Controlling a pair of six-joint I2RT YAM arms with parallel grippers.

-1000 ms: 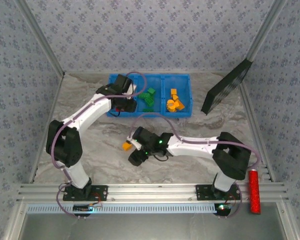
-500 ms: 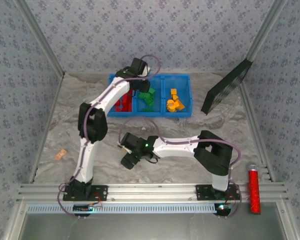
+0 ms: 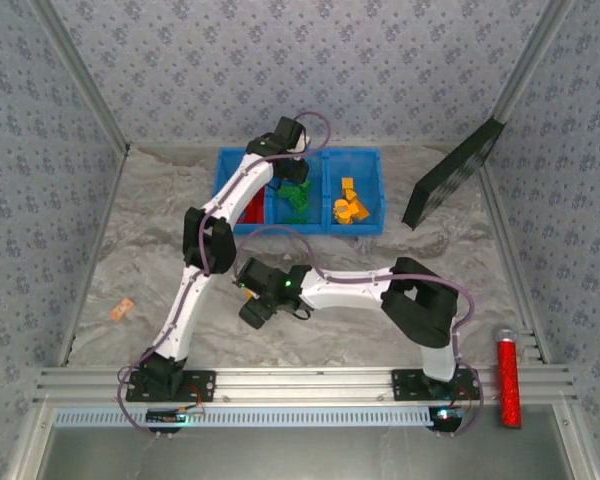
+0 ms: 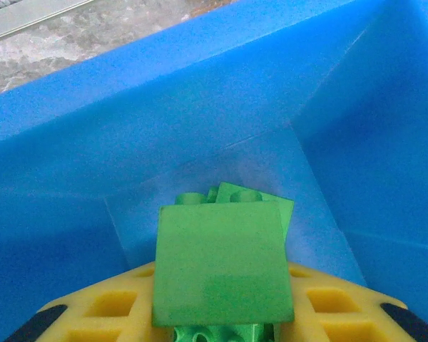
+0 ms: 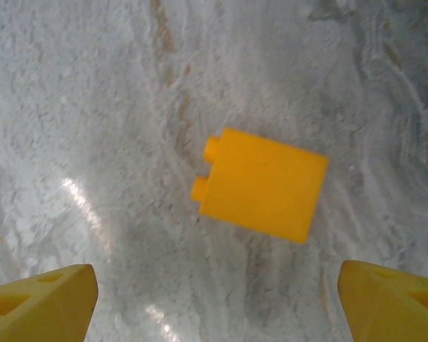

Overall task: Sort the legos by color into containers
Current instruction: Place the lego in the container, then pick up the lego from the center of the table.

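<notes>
We see the left gripper (image 4: 225,313) pinched narrow on a smooth, studded green brick (image 4: 221,267). It sits low inside the middle bay of the glossy blue tray (image 4: 200,92), above more green bricks (image 3: 298,197). The left bay holds red bricks (image 3: 251,209), the right bay orange bricks (image 3: 350,210). The right gripper (image 5: 217,303) stands wide and holds nothing. A squarish orange brick (image 5: 264,185) lies on the marbled grey table (image 5: 93,107) just ahead of its fingers. Flower-papered walls (image 3: 310,60) stand around the table.

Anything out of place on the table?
One yellow-orange lego lies on its side on the table, below the open right claw, outside the blue tray. A tan block sits stray near the table's left edge; a red studded cylinder lies by the front rail.
</notes>
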